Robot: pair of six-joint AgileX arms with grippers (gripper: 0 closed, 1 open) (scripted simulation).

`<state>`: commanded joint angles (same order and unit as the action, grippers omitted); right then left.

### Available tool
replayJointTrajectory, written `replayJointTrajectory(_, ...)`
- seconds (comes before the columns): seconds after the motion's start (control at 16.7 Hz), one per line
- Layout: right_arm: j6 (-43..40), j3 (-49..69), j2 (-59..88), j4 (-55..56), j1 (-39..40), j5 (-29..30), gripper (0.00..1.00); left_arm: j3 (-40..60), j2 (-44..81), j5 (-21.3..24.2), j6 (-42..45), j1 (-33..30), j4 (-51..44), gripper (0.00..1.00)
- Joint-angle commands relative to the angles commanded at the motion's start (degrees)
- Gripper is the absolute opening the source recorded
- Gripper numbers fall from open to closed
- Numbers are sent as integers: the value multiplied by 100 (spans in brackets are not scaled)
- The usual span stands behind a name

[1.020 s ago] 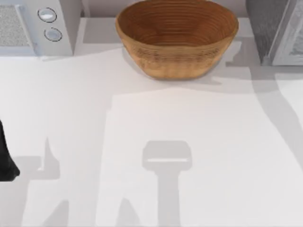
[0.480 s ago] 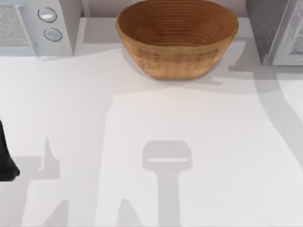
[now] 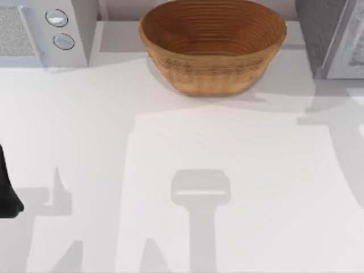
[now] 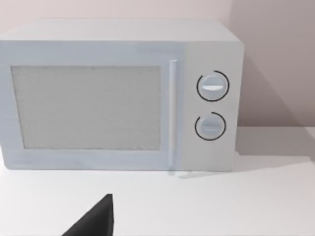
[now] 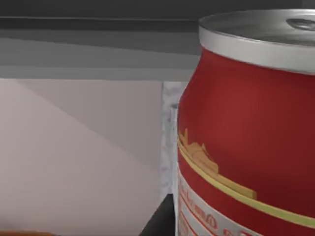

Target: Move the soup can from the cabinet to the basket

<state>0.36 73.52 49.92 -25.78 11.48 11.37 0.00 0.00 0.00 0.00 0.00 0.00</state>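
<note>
Close up in the right wrist view, the red-sided soup can with a shiny silver lid (image 5: 246, 128) stands upright in front of the cabinet (image 5: 88, 44), already drawn out of it. A dark tip at that view's lower edge may be part of the right gripper; whether it holds the can cannot be told. From above, the large oval tan woven basket (image 3: 212, 48) sits empty at the back centre of the white table (image 3: 170, 142), just left of the cabinet's dark speckled top. Carrying and releasing seem left to do. A white microwave with two round knobs (image 4: 118, 96) stands at the back left (before a pale wall). The left arm is parked at the table's left edge, its fingers' state unclear.
</note>
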Motion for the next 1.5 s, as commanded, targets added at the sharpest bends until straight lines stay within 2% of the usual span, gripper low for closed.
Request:
replayJointTrajectory(0.42, -21, -4819, -2884, 1472, -654, -657, 0, 0, 0, 0, 0, 0, 0, 100)
replayJointTrajectory(0.72, -31, -6833, -4501, 2318, -1032, -1021, 0, 0, 0, 0, 0, 0, 0, 100)
replayJointTrajectory(0.9, -36, -7314, -4955, 2558, -1139, -1128, 0, 0, 0, 0, 0, 0, 0, 100)
replayJointTrajectory(1.26, -26, -7387, -4950, 2563, -1131, -1133, 0, 0, 0, 0, 0, 0, 0, 100)
replayJointTrajectory(1.5, -19, -6832, -4356, 2819, -904, -916, 0, 0, 0, 0, 0, 0, 0, 100)
